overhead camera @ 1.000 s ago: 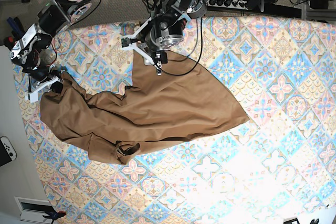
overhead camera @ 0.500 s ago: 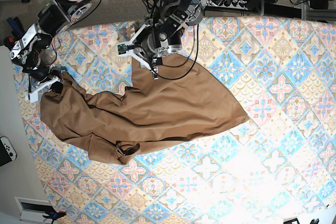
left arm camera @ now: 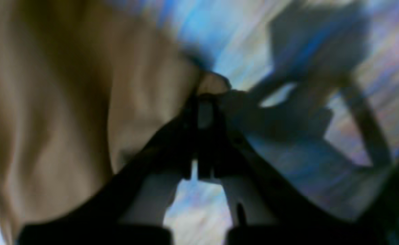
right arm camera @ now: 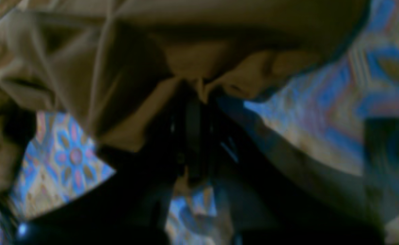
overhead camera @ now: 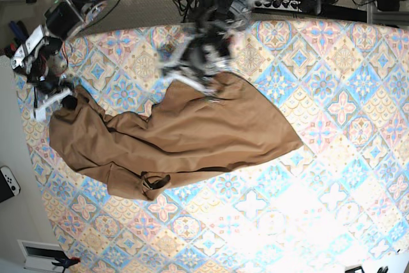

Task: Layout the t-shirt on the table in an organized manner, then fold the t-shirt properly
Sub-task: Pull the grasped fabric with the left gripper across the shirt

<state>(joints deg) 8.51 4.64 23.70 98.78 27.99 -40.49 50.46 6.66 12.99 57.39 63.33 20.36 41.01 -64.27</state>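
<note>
The tan-brown t-shirt [overhead camera: 192, 132] lies rumpled across the left and middle of the table [overhead camera: 332, 158], with one point stretched out to the right. My left gripper [overhead camera: 208, 89] is blurred at the shirt's upper edge. In the left wrist view, the left gripper [left arm camera: 204, 98] is shut, pinching a small tip of the t-shirt [left arm camera: 66, 102]. At the shirt's far left corner my right gripper [overhead camera: 66, 98] holds bunched cloth. The right wrist view shows the right gripper [right arm camera: 196, 95] shut on folds of the t-shirt [right arm camera: 100, 68].
Cables and a power strip [overhead camera: 281, 1] run behind the table's far edge. A white game controller [overhead camera: 7, 183] lies off the table's left side. Patterned table surface [overhead camera: 307, 222] extends to the right and front of the shirt.
The left gripper has shut on the shirt's upper edge and shifted slightly right, and is blurred by motion. The right arm has stayed nearly in place, still holding the left corner.
</note>
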